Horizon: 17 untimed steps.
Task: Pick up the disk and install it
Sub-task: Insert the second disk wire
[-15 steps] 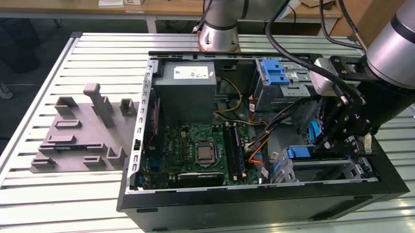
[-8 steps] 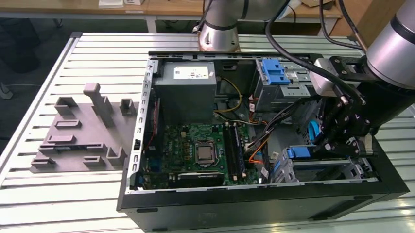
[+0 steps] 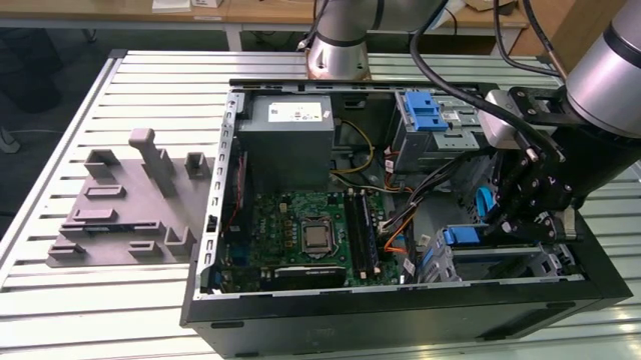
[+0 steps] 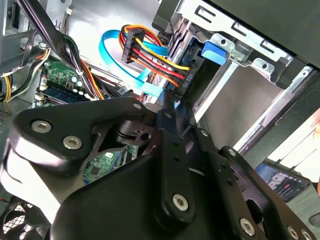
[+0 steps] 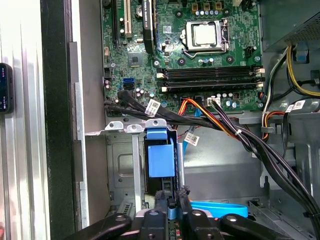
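On the exterior view's left, a grey fixture (image 3: 125, 206) with slots and posts lies flat on the slatted metal worktop (image 3: 60, 120), apparently a rest for parts; a thin dark part sits in its long slot now. Beside it the open computer case (image 3: 401, 315) lies on its side, so the motherboard (image 3: 311, 232) faces up and the drive bays can be reached from above. A grey power supply (image 3: 290, 139) sits at the far end, and a blue latch (image 3: 425, 112) on a silver bay is toward the exterior view's right.

Farther right, the gripper (image 3: 536, 217) reaches down into the case's near corner. In the first wrist view its fingers (image 5: 161, 205) look pressed together on the edge of the disk (image 5: 161, 160), of which the blue bracket shows, standing on edge in the lower bay (image 5: 125, 170). The disk seems at least partly seated in its slot, which would explain the steep angle. Coloured cables (image 4: 150, 57) bunch just beside the bay in the second wrist view.

Behind the worktop, wooden desks (image 3: 260, 11) line the room.
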{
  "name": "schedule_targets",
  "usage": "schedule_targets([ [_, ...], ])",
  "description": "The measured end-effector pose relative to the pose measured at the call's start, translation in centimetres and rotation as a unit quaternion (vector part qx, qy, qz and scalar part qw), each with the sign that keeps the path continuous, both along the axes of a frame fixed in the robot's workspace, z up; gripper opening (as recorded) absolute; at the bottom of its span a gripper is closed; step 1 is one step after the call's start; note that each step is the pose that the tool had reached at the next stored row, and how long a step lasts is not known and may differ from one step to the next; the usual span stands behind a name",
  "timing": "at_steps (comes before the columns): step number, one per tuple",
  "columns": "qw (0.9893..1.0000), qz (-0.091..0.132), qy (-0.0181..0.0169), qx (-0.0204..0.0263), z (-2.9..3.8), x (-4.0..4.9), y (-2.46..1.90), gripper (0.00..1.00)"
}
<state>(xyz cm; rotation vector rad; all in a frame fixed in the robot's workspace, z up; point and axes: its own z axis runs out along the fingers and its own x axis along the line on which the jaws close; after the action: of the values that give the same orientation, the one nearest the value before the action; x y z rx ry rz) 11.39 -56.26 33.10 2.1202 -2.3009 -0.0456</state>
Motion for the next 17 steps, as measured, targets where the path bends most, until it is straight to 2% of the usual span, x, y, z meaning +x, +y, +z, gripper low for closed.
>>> schedule_targets([
  [2, 1.0000, 0.000, 0.0000, 0.0000, 0.00, 0.00, 0.00, 0.24],
  [3, 1.0000, 0.000, 0.0000, 0.0000, 0.00, 0.00, 0.00, 0.31],
  [10, 1.0000, 0.000, 0.0000, 0.0000, 0.13, 0.00, 0.00, 0.31],
  [17, 1.0000, 0.000, 0.0006, 0.0000, 0.77, 0.00, 0.00, 0.31],
])
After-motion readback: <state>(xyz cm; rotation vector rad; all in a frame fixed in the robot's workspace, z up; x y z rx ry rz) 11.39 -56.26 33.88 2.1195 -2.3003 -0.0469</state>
